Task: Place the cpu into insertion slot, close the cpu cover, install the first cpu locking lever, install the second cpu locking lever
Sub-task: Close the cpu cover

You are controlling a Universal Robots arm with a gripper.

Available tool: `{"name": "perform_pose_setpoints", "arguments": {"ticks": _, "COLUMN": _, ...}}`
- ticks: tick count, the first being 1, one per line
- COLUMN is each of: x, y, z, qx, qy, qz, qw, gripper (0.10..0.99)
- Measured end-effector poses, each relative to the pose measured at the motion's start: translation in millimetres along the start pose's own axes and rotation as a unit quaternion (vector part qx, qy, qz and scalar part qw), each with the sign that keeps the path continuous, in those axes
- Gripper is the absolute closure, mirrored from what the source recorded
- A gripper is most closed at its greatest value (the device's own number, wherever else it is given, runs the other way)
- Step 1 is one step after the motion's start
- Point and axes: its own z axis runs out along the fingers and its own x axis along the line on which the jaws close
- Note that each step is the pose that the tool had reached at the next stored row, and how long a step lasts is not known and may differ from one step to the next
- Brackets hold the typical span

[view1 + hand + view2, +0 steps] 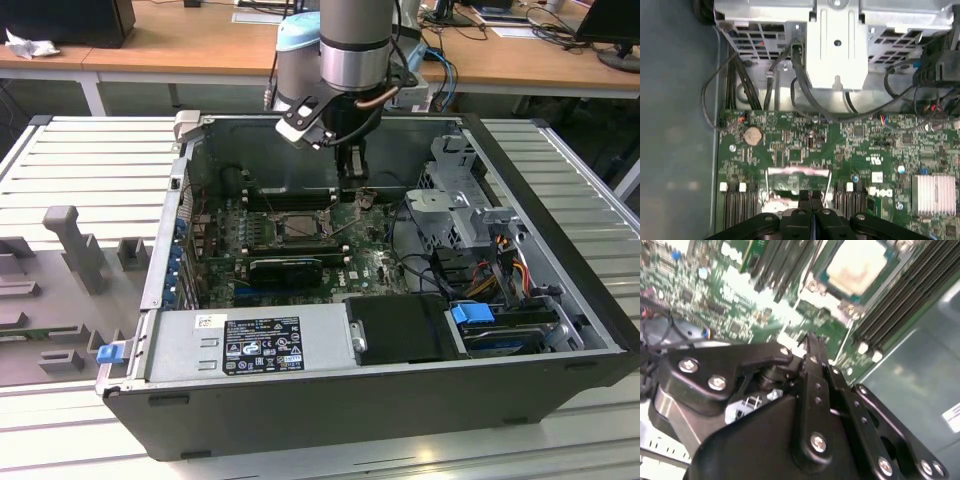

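The gripper (807, 340) hangs clenched, fingertips pressed together, seemingly on nothing. The cpu (860, 265) lies flat in the insertion slot (837, 300), just beyond and below those tips, near but apart.

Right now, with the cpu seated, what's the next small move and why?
Likely nudge the gripper away from the insertion slot and down, to get behind the cpu cover before tipping it down. The cpu lies in the slot, the cover looks raised, and the shut fingertips sit at its free edge.
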Motion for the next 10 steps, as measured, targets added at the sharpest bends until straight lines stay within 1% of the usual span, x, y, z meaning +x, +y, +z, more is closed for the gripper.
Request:
{"name": "perform_pose_setpoints", "arguments": {"ticks": 1, "x": 0.0, "y": 3.6, "z": 0.9, "qx": 0.0001, "qy": 0.0000, "qz": 0.000, "qw": 1.0000, "gripper": 0.980}}
{"name": "perform_pose_setpoints", "arguments": {"ticks": 2, "x": 0.1, "y": 9.7, "z": 2.5, "qx": 0.0002, "qy": 0.0000, "qz": 0.000, "qw": 1.0000, "gripper": 0.980}}
{"name": "perform_pose_setpoints", "arguments": {"ticks": 3, "x": 0.6, "y": 19.1, "z": 4.5, "qx": 0.0003, "qy": 0.0002, "qz": -0.002, "qw": 1.0000, "gripper": 0.980}}
{"name": "perform_pose_setpoints", "arguments": {"ticks": 6, "x": 2.9, "y": 30.4, "z": 8.5, "qx": 0.0009, "qy": 0.0002, "qz": -0.002, "qw": 1.0000, "gripper": 0.980}}
{"name": "perform_pose_setpoints", "arguments": {"ticks": 9, "x": 4.4, "y": 34.6, "z": 15.6, "qx": 0.0012, "qy": 0.0002, "qz": -0.002, "qw": 1.0000, "gripper": 0.980}}
{"name": "perform_pose_setpoints", "arguments": {"ticks": 10, "x": 4.9, "y": 36.7, "z": 20.6, "qx": 0.0015, "qy": 0.0002, "qz": -0.002, "qw": 1.0000, "gripper": 0.980}}
